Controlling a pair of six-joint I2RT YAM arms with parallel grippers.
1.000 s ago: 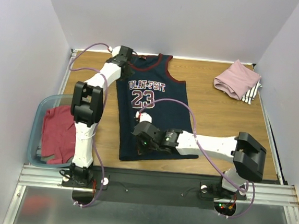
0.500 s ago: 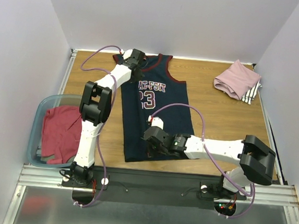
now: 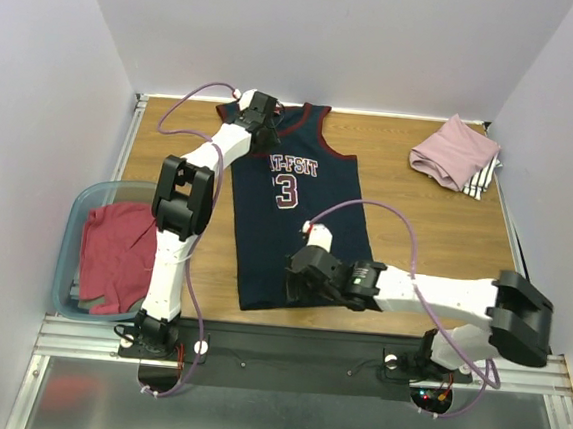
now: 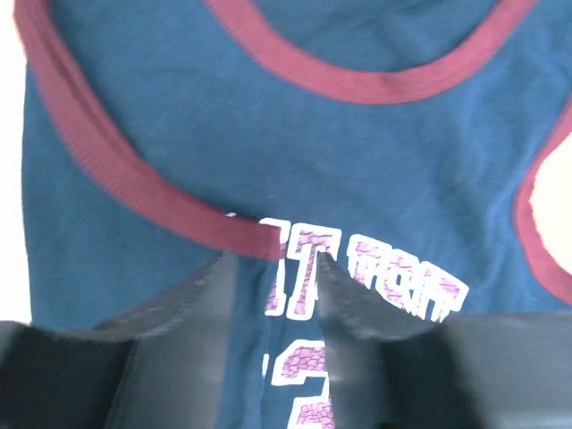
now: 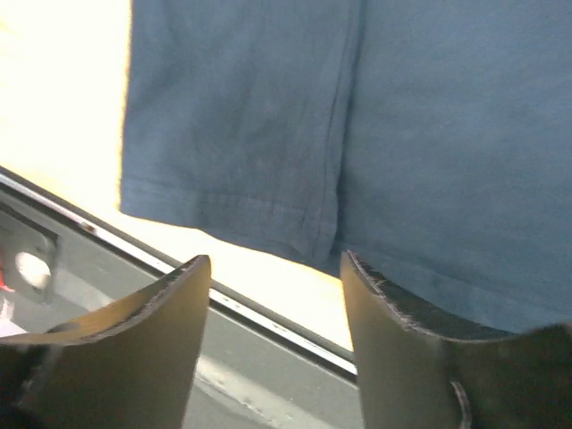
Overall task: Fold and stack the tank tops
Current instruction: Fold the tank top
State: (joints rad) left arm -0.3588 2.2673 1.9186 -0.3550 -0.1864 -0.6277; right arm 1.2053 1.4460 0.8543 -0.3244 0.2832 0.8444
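Navy maroon-trimmed jersey tank top [image 3: 310, 232] is spread on the wooden worktop [image 3: 431, 227]; both arms' jaws are parted, nothing grasped.

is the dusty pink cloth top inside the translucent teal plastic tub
No, the dusty pink top lies on the wooden table, far from the tub.

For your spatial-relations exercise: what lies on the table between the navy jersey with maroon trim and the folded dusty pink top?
Only bare wooden tabletop separates the navy jersey from the folded dusty pink top; the top external view shows it.
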